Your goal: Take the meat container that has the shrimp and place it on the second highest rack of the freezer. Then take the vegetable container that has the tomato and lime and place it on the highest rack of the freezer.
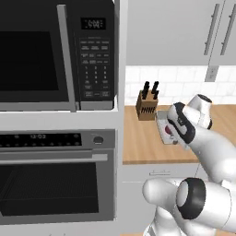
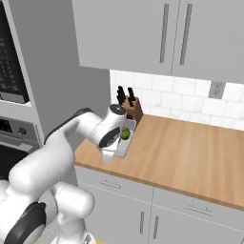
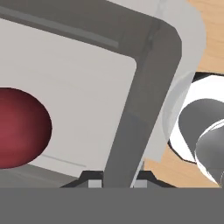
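Observation:
The vegetable container [image 1: 162, 124] is a shallow grey tray with a clear wall, standing on the wooden counter [image 1: 138, 143] near the knife block. The red tomato [image 1: 168, 131] lies in it and looms large at the left of the hand view as the tomato [image 3: 19, 129]. The green lime [image 2: 125, 134] also lies inside the container [image 2: 122, 147]. My gripper [image 3: 116, 179] reaches down at the tray's near corner, and its dark rim [image 3: 140, 113] runs up from between the fingertips, so the gripper is shut on the rim. The freezer, its racks and the meat container with the shrimp are out of view.
A wooden knife block [image 1: 147, 107] stands just behind the tray against the tiled wall. To the left rises a tall unit with a microwave [image 1: 55, 55] over a black-fronted wall oven [image 1: 55, 179]. Upper cabinets [image 2: 157, 33] hang above the counter [image 2: 190, 152], which stretches bare to the right.

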Tool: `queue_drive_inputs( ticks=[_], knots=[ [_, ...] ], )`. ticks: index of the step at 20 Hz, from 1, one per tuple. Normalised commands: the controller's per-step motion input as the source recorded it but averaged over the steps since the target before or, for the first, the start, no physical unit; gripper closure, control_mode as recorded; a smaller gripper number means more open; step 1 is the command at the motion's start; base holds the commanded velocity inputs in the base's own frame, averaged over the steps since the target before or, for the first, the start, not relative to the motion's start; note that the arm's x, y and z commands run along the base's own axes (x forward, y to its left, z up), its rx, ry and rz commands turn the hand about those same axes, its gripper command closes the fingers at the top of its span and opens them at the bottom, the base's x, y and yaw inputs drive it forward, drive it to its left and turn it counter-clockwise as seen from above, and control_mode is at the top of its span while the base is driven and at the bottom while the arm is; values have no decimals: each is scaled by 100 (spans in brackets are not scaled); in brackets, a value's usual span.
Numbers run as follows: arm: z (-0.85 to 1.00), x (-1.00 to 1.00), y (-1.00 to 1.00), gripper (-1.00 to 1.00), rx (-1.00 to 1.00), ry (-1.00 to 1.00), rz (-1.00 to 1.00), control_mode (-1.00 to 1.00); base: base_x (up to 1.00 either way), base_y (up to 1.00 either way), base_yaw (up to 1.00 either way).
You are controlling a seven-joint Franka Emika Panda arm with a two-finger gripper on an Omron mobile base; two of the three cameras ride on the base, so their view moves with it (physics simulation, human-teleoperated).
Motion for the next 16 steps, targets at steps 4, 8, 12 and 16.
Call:
queue_drive_inputs(
  ticks=[4,8,12,16],
  knots=[
    [55,-36,0,100,-4,0,0,-100,0,0,0],
    [33,-30,0,100,-5,0,0,-100,0,0,0],
    [28,-26,1,100,-6,0,0,-100,0,0,0],
    [18,-40,0,100,-5,-1,0,-100,0,0,0]
  ],
)
